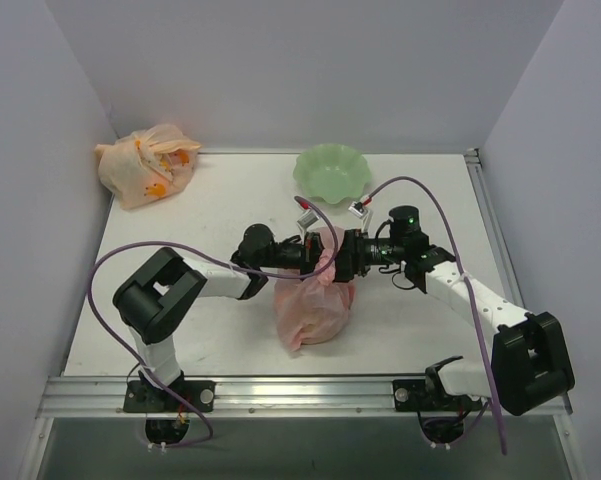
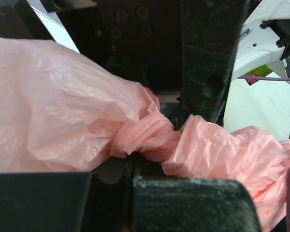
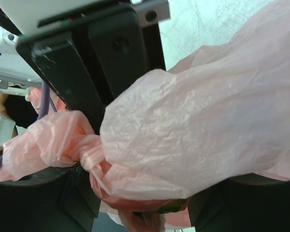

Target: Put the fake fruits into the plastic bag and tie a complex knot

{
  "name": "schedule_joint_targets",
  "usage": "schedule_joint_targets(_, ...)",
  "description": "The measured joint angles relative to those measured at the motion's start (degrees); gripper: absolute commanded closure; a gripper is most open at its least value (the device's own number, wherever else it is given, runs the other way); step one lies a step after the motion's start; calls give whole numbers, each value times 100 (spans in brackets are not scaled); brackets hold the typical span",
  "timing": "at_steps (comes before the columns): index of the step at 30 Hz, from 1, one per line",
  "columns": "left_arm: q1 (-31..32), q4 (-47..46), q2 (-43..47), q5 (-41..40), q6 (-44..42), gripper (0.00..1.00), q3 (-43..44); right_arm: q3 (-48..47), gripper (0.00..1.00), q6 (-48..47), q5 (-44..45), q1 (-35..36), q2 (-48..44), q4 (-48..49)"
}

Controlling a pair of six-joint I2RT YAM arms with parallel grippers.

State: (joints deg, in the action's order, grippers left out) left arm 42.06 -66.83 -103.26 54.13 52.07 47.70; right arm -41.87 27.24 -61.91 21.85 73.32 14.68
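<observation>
The pink plastic bag [image 1: 310, 308] stands bulging in the middle of the table, its top twisted into a knot [image 2: 157, 137]. My left gripper [image 1: 315, 254] reaches in from the left and is shut on a twisted strand of the bag just below the knot [image 2: 131, 166]. From the right, my right gripper [image 1: 342, 258] meets it; its jaws stand wide apart with crumpled bag plastic [image 3: 198, 125] lying between them [image 3: 145, 203]. The fake fruits are hidden inside the bag, apart from a dark green piece [image 3: 172, 206] showing through the plastic.
A green scalloped bowl [image 1: 330, 172] sits at the back, right of centre. A pale orange tied bag [image 1: 145, 165] lies in the back left corner. The right arm's purple cable [image 1: 430, 205] loops over its own wrist.
</observation>
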Motion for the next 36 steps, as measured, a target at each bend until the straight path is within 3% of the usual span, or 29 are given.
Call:
schedule_joint_targets(6,92,-28,-197,79,-85,100,-76,-24,52,-494,-4,0,-15,-450)
schedule_joint_targets(17,177,-160,-238,562,-125,100,-87,-391,55,-2531,232,-170,-892,-2465)
schedule_joint_targets(24,177,-208,-251,649,-116,100,-87,-557,57,-3305,238,-203,-758,-3067)
schedule_joint_targets(27,177,-203,-271,656,-116,100,-87,-605,65,-3445,192,-199,-636,-3169)
schedule_joint_targets(28,177,-201,-273,654,-116,100,-85,-610,74,-3477,166,-197,-621,-3193)
schedule_joint_targets(31,173,-203,-284,656,-122,98,-85,-636,88,-3532,116,-195,-608,-3254)
schedule_joint_targets(36,155,-286,-284,691,-166,83,-94,-669,99,-3506,96,-195,-605,-3320)
